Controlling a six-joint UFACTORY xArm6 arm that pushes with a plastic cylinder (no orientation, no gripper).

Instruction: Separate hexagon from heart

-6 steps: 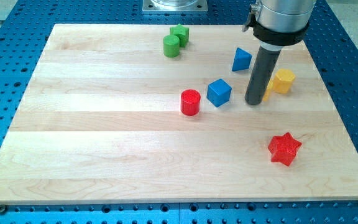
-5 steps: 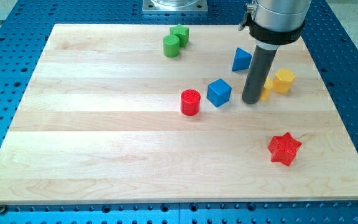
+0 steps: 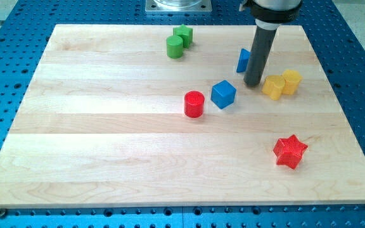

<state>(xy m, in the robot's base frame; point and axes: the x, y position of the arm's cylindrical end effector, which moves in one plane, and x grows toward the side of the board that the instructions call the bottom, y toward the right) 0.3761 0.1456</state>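
Observation:
A yellow hexagon and a yellow heart lie side by side and touching at the view's right on the wooden board. The heart is on the hexagon's left. My tip rests on the board just left of the heart, close to it, with a small gap showing. The rod covers part of a blue triangular block behind it.
A blue cube and a red cylinder sit left of my tip. A red star lies at the lower right. A green cylinder and another green block sit near the top edge.
My tip has moved toward the view's top and slightly left, uncovering the yellow heart. The blocks have not visibly moved.

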